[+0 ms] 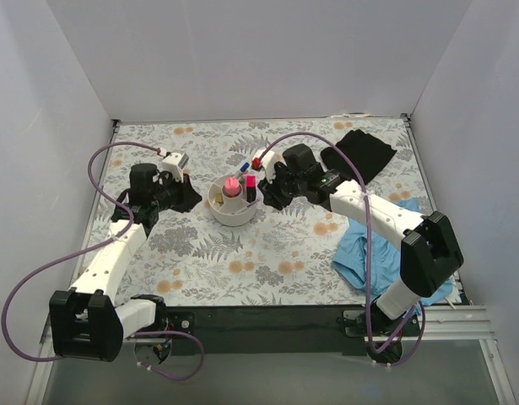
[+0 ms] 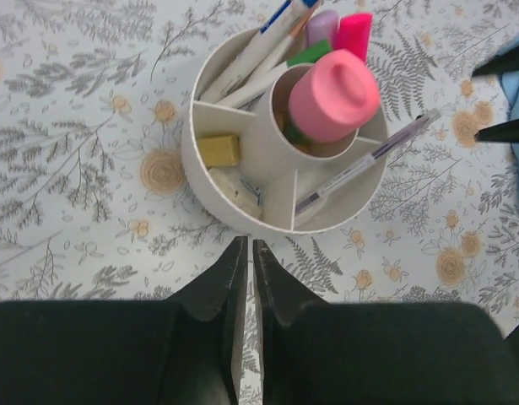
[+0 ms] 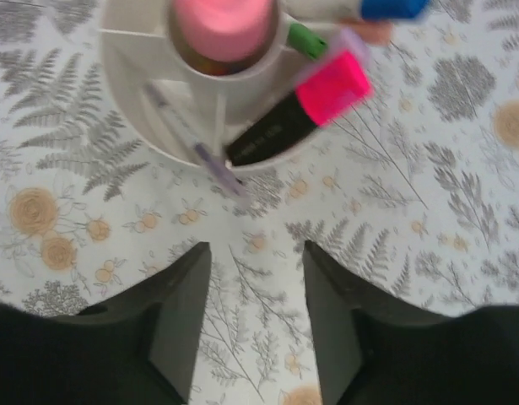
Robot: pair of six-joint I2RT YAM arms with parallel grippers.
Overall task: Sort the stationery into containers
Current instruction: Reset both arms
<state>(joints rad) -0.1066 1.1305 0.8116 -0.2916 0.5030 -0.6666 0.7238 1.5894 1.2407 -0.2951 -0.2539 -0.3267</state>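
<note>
Left gripper [image 2: 248, 243] clenched on nothing, right gripper [image 3: 257, 246] released and empty, both facing the white organiser [image 2: 190, 143].
Organiser just ahead of each gripper's tips; pink-topped item [image 2: 335, 93] in central cup; tan block [image 2: 218, 150], thin pen [image 2: 364, 162], marker [image 2: 242, 63] and pink-and-dark highlighter [image 3: 297, 114] in outer compartments.

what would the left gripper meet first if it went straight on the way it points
Most likely the near outer wall of the white organiser, just ahead of the left gripper; only patterned table lies between. Depth is unclear.
</note>
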